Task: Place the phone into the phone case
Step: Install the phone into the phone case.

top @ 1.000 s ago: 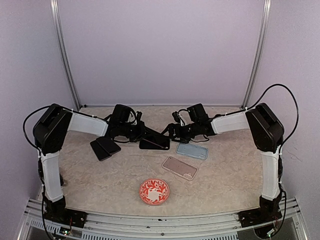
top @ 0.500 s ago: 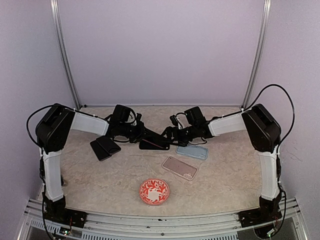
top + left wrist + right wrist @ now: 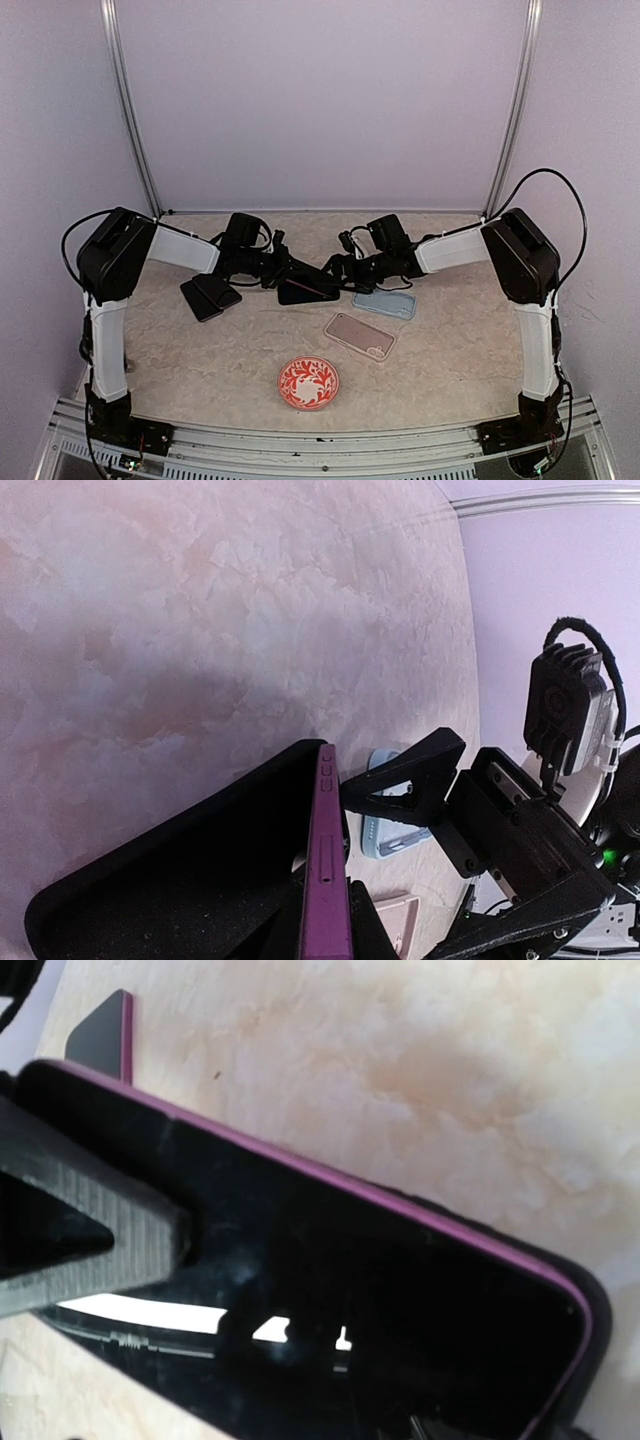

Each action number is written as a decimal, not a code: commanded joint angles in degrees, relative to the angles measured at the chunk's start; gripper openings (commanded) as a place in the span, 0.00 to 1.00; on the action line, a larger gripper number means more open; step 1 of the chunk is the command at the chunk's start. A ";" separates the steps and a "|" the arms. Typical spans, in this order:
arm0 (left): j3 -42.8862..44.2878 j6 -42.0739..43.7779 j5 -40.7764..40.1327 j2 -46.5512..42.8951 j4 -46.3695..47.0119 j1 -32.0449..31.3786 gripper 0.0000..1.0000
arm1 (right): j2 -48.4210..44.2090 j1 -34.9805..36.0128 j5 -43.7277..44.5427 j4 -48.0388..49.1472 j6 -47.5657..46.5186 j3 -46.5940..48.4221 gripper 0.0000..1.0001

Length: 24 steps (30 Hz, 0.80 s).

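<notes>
Approach by the right end effector is what has changed. Over the last second it has slid inward, its arm leaning further toward the middle, and it now stands at the free end of the phone. Its fingers are spread wide apart with nothing gripped. In its wrist view a finger of the left end effector lies across the dark screen.

The left end effector has barely shifted. Its jaws are together, clamped on the phone's other end, and they hold it tilted on edge just above the desk, with the purple side and its buttons running straight out from the grip. The black phone case lies against the phone's back, right beside that grip. At the corner nearest the right end effector a black rim wraps the purple edge, so the phone looks partly seated.

The left seems to be bracing while the right comes in to press the phone home or take it over. The insertion looks unfinished.
</notes>
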 commanded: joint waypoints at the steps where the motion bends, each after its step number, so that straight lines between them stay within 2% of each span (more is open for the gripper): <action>1: -0.10 -1.53 -0.25 1.95 -0.31 -0.48 0.00 | 1.29 1.38 0.47 -0.02 0.04 0.52 1.00; 16: -7.45 -9.12 -6.68 -2.92 -0.34 -0.76 0.00 | -0.34 1.60 2.12 0.73 0.75 -2.21 1.00; 24: -7.96 -12.90 -6.14 -1.21 2.26 -1.46 0.00 | 0.08 2.45 1.55 0.74 0.97 -1.99 1.00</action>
